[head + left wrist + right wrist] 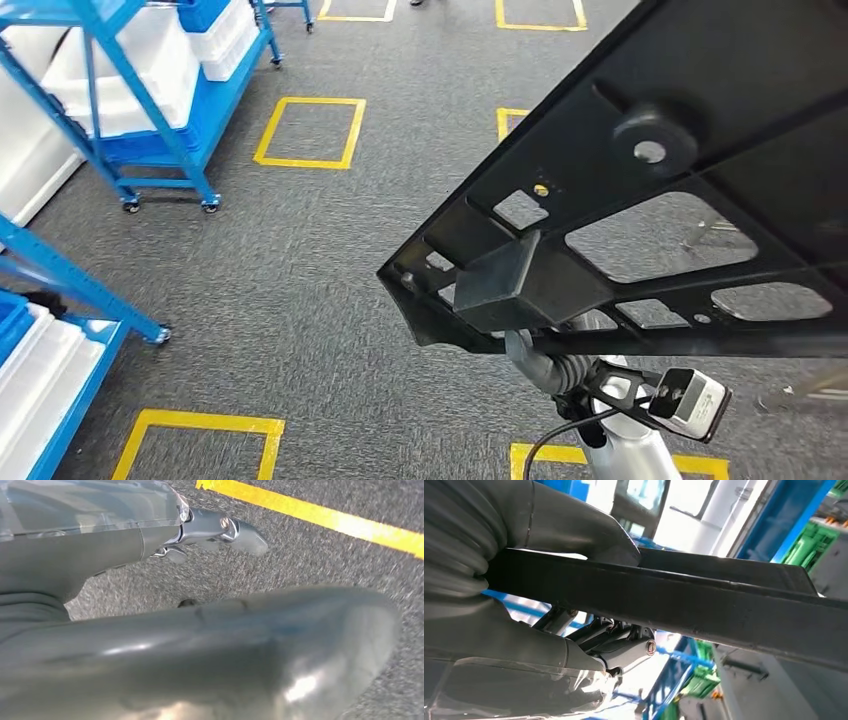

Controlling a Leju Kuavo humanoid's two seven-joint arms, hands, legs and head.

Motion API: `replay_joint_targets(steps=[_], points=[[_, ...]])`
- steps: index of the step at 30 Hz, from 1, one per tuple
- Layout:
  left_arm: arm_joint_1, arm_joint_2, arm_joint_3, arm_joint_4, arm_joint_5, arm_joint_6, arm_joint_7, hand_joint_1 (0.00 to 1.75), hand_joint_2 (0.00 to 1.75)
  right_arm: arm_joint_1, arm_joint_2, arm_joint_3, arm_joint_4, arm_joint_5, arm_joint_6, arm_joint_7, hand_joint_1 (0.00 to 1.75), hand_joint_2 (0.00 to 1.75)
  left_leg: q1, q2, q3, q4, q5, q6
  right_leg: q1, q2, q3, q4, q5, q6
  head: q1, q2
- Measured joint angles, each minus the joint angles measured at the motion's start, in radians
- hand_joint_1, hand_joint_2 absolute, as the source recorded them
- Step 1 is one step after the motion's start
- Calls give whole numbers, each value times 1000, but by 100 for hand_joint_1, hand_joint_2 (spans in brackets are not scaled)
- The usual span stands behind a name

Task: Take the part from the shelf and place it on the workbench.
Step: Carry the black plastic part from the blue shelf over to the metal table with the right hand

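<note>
While your right hand (pixel 539 580) grips the big flat black plastic part with cut-out holes (pixel 660 190), the part fills the right of your head view, above grey carpet (pixel 300 270). Your left hand (pixel 220 527) holds nothing, fingers apart.

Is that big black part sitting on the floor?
No. The part is up in the air over the carpet, gripped along its edge by the right robot hand.
</note>
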Motion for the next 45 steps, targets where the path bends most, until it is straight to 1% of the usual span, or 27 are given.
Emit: replay_joint_targets(steps=[1, 2, 3, 5, 7, 9, 10, 12, 14, 16, 17, 18, 20, 22, 24, 26, 28, 30, 31, 32, 34, 36, 38, 40, 42, 44, 45], points=[[2, 0, -1, 0, -2, 0, 1, 0, 0, 7, 0, -2, -1, -1, 4, 0, 175, 175, 0, -3, -18, 34, -2, 1, 2, 14, 0, 1, 0, 0, 0, 0], [2, 0, -1, 0, -4, 0, 1, 0, 0, 12, 0, -4, -2, -2, 8, 0, 175, 175, 0, -5, -19, 28, 16, 3, 3, 28, 0, 3, 0, 0, 0, 0], [2, -1, -2, 0, -6, -1, 1, 0, 0, 15, 0, -5, -4, -2, 10, 1, 175, 175, 0, -10, 0, -19, 51, 7, 3, 42, 0, 5, 0, 0, 0, 0], [1, -1, -3, 0, -7, -1, 2, 0, 0, 19, 0, -6, -8, -3, 11, 1, 175, 175, 0, -50, 61, -163, 120, 15, 3, 67, -1, 9, -1, 4, 0, 0], [0, -2, -3, 0, -5, 3, 6, 0, 0, 24, 0, -6, -10, -3, 11, 1, 175, 175, -2, -85, 95, -245, 142, 22, -1, 89, -7, 10, 1, 14, 0, 0], [-1, -3, -3, 0, -4, 9, 12, 0, 0, 30, 0, -6, -9, -2, 9, 1, 175, 175, -4, -76, 101, -256, 143, 30, -5, 111, -13, 7, 7, 29, 0, 0], [-2, -4, -3, 0, -5, 11, 14, 0, 0, 33, 0, -6, -9, -2, 8, 1, 175, 175, -3, -65, 103, -262, 147, 37, -6, 107, -15, 8, 7, 35, 0, 0], [-3, -7, -5, 0, -11, 15, 20, 0, 0, 37, 0, -6, -9, -2, 3, 1, 175, 175, -1, -41, 107, -276, 156, 50, -2, 59, -37, 52, -25, 43, 0, 0], [2, -9, -8, 0, -19, 20, 29, 0, 0, 44, 0, -4, -9, -3, -4, 1, 175, 175, -5, -16, 107, -280, 158, 56, -2, 0, -94, 172, -91, 49, 0, 0], [6, -9, -12, 0, -26, 28, 37, 0, 0, 57, 0, -1, -9, -6, -10, 1, 175, 175, -8, 11, 106, -279, 156, 57, -7, -15, -141, 271, -125, 54, 0, 0], [7, -9, -14, 0, -28, 30, 39, 0, 0, 63, 0, 2, -9, -7, -11, 1, 175, 175, -8, 24, 106, -278, 155, 56, -9, -19, -140, 272, -116, 56, 0, 0], [7, -10, -16, 0, -29, 32, 40, 0, 0, 68, 0, 4, -9, -10, -12, 1, 175, 175, -8, 36, 107, -277, 153, 54, -10, -25, -117, 231, -91, 57, 0, 0], [6, -13, -19, 0, -30, 31, 39, 0, 0, 71, 0, 6, -10, -20, -15, 1, 175, 175, -10, 57, 110, -274, 148, 48, -8, -59, -39, 92, -34, 53, 0, 0], [6, -16, -23, 0, -34, 27, 37, 0, 0, 71, 0, 7, -12, -32, -22, 1, 175, 175, -14, 74, 113, -271, 143, 38, -1, -82, 5, 8, -12, 41, 0, 0], [4, -18, -26, 0, -37, 22, 34, 0, 0, 72, 0, 8, -14, -38, -27, 1, 175, 175, -15, 92, 117, -271, 139, 27, 3, -67, 3, 0, -11, 29, 0, 0], [0, -21, -27, 0, -37, 18, 31, 0, 0, 73, 0, 11, -17, -43, -28, 1, 175, 175, -11, 79, 116, -256, 125, 16, -1, -47, 5, -6, -6, 17, 0, 0], [-1, -25, -27, 0, -32, 17, 28, 0, 0, 69, 0, 18, -19, -50, -27, 1, 175, 175, -4, 31, 79, -170, 72, 8, -5, -27, 8, -11, -1, 7, 0, 0], [3, -28, -26, 0, -24, 19, 28, 0, 0, 64, 0, 27, -18, -56, -26, 1, 175, 175, -2, 0, 14, -32, 9, 3, -3, -4, 6, -11, 1, 2, 0, 0], [5, -29, -25, 0, -21, 20, 28, 0, 0, 62, 0, 31, -16, -59, -26, 1, 175, 175, -2, -4, -11, 15, -2, 2, -2, 9, 6, -10, 1, 1, 0, 0], [6, -31, -25, 0, -17, 20, 28, 0, 0, 59, 0, 36, -14, -60, -27, 2, 175, 175, -2, -5, -19, 27, 6, 2, -1, 22, 6, -9, 1, 1, 0, 0], [6, -33, -23, 0, -11, 21, 26, 0, 0, 44, 0, 48, -10, -66, -32, 5, 175, 175, -1, -18, 19, -68, 75, 7, -1, 49, 7, -5, 0, 3, 0, 0], [5, -35, -22, 0, -6, 21, 22, 0, 0, 25, 0, 59, -8, -74, -40, 14, 175, 175, 0, -61, 78, -202, 132, 14, -1, 74, 4, 1, -1, 9, 0, 0], [4, -36, -20, 0, -3, 20, 18, 0, 0, 14, 0, 69, -6, -77, -48, 22, 175, 175, -1, -85, 100, -252, 139, 22, -4, 94, -3, 4, 1, 21, 0, 0], [1, -39, -19, 0, -2, 19, 17, 0, 0, 10, 0, 76, -4, -78, -52, 25, 175, 175, -1, -67, 102, -260, 144, 32, -7, 110, -9, 2, 4, 34, 0, 0], [-1, -43, -18, 0, 1, 20, 17, 0, 0, 8, 0, 81, -3, -79, -54, 25, 175, 175, 2, -43, 105, -272, 152, 47, -3, 75, -25, 31, -17, 43, 0, 0], [0, -46, -15, 0, 4, 21, 16, 0, 0, 4, 0, 86, 0, -79, -55, 24, 175, 175, 0, -17, 107, -278, 155, 56, -2, 13, -75, 132, -74, 48, 0, 0], [2, -46, -13, 0, 6, 21, 16, 0, 0, 3, 0, 88, 3, -79, -55, 24, 175, 175, -2, -3, 106, -278, 154, 58, -4, -4, -107, 198, -103, 51, 0, 0]])
